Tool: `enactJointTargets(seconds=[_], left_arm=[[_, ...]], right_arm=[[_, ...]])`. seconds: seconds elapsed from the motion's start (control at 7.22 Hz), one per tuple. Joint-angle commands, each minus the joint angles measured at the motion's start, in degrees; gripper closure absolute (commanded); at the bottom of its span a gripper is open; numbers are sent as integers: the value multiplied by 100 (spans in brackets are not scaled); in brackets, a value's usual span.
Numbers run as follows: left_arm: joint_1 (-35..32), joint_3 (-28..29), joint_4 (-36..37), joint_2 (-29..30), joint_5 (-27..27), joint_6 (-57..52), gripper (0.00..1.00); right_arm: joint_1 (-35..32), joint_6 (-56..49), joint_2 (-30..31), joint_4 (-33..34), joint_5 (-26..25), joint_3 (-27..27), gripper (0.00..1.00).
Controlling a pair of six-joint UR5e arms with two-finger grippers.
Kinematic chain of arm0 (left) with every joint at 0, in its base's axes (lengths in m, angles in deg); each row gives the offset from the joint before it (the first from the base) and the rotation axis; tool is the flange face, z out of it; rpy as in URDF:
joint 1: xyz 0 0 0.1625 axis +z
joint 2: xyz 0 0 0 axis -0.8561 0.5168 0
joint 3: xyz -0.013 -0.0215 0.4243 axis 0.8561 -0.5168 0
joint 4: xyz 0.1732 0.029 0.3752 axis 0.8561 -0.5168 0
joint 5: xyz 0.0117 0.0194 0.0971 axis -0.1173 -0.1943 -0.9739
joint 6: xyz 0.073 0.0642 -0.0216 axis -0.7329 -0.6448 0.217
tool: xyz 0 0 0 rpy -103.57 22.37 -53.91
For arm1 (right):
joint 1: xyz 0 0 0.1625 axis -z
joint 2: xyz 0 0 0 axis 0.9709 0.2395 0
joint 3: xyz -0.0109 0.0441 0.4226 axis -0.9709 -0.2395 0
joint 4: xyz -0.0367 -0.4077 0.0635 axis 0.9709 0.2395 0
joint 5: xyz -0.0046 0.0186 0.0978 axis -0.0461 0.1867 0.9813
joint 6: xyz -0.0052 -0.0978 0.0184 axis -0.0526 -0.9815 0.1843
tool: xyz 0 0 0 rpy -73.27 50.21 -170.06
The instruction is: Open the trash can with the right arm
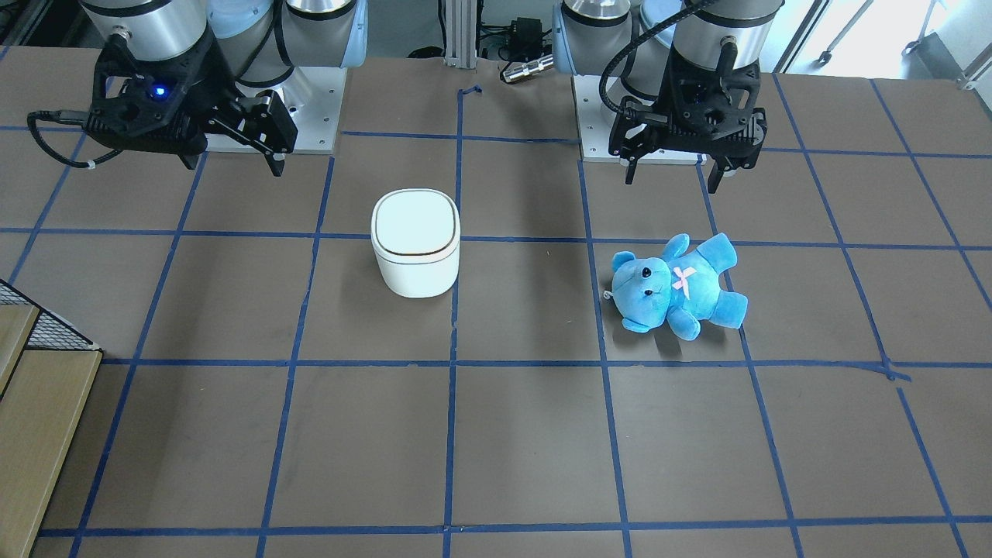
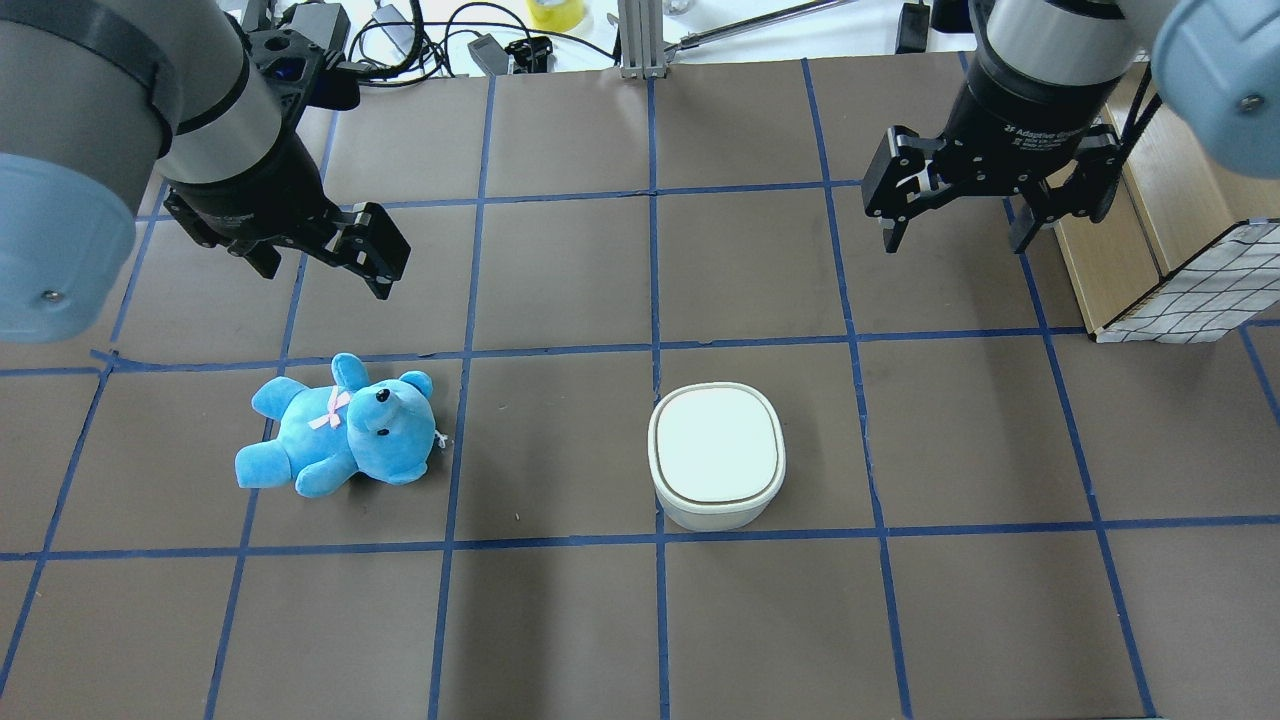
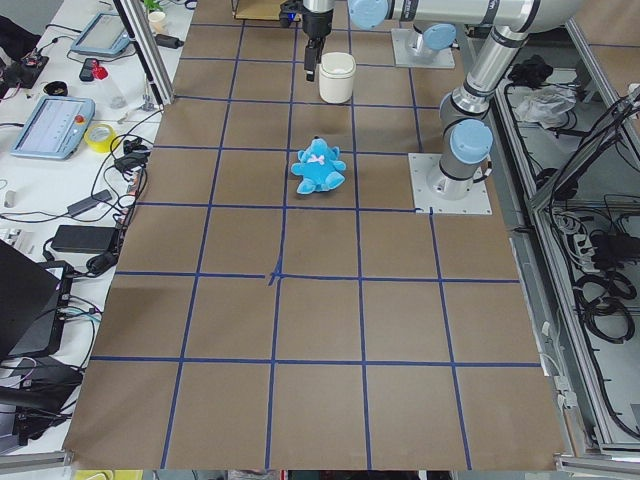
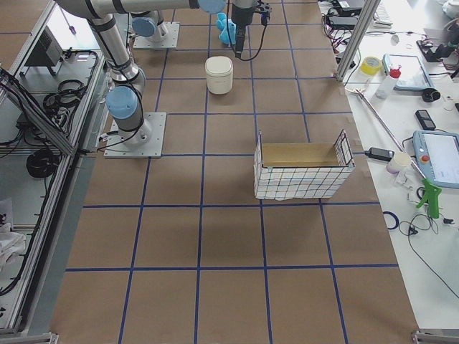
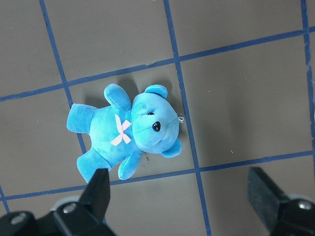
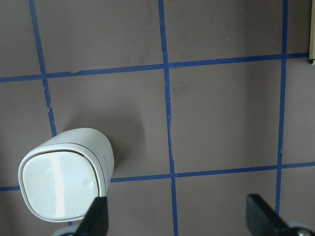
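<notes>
The white trash can (image 1: 415, 244) stands upright on the brown table with its flat lid shut. It also shows in the overhead view (image 2: 717, 455) and at the lower left of the right wrist view (image 6: 66, 182). My right gripper (image 2: 955, 240), with the blue light (image 1: 159, 93), is open and empty. It hovers above the table, beyond the can and off to its side, touching nothing; in the front-facing view it is at the upper left (image 1: 232, 165). My left gripper (image 2: 328, 280) is open and empty above the blue teddy bear (image 2: 340, 440).
The teddy bear (image 5: 128, 132) lies on its back on the left arm's side, about one tile from the can. A wire-mesh basket with a wooden box (image 2: 1180, 290) stands at the table edge on the right arm's side. Blue tape lines grid the table.
</notes>
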Motion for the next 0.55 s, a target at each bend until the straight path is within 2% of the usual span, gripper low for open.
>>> enactJointTargets(seconds=[0.0,0.42], left_arm=[[0,0,0,0,0,0,0],[0,0,0,0,0,0,0]], right_arm=[[-9,44,0,29,-18,14,0],[-35,97,-9,29,8,67,0]])
